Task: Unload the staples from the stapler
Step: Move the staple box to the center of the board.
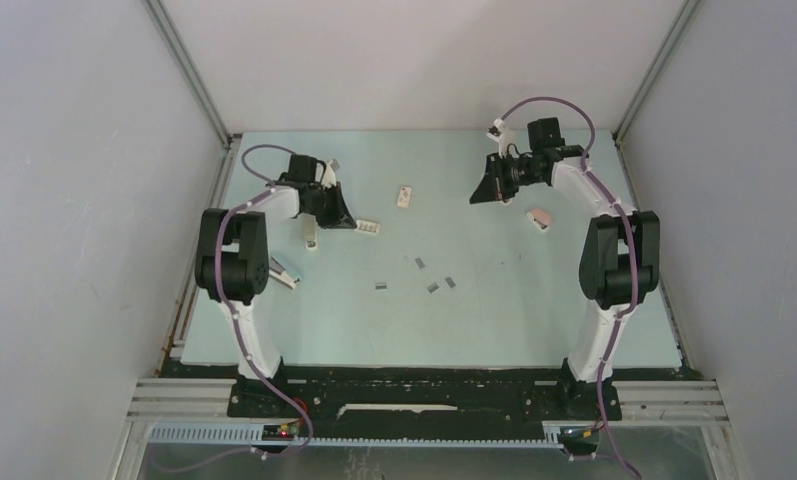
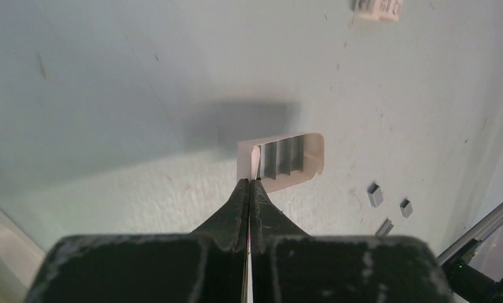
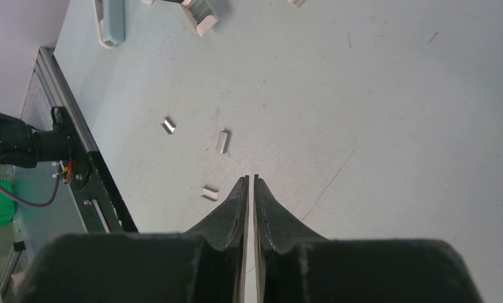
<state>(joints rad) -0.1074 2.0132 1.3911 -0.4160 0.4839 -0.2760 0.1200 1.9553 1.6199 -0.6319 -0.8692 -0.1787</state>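
Observation:
Several short silvery staples (image 1: 433,288) lie loose mid-table; they also show as staples (image 2: 375,196) and staples (image 3: 223,141) in the wrist views. A light blue and white stapler (image 1: 286,274) lies by the left arm, and the same stapler (image 3: 110,22) shows at the top left of the right wrist view. My left gripper (image 2: 250,182) is shut, its seam in line with the end wall of a small white box (image 2: 286,161) that holds grey strips. My right gripper (image 3: 249,178) hangs above bare table at the back right, nearly shut, with only a thin empty slit.
A white labelled piece (image 1: 405,196) lies behind the loose staples. A pink and white object (image 1: 540,218) sits near the right arm. A small white part (image 1: 310,236) lies left of the box (image 1: 370,228). Metal rails border the table (image 1: 534,320).

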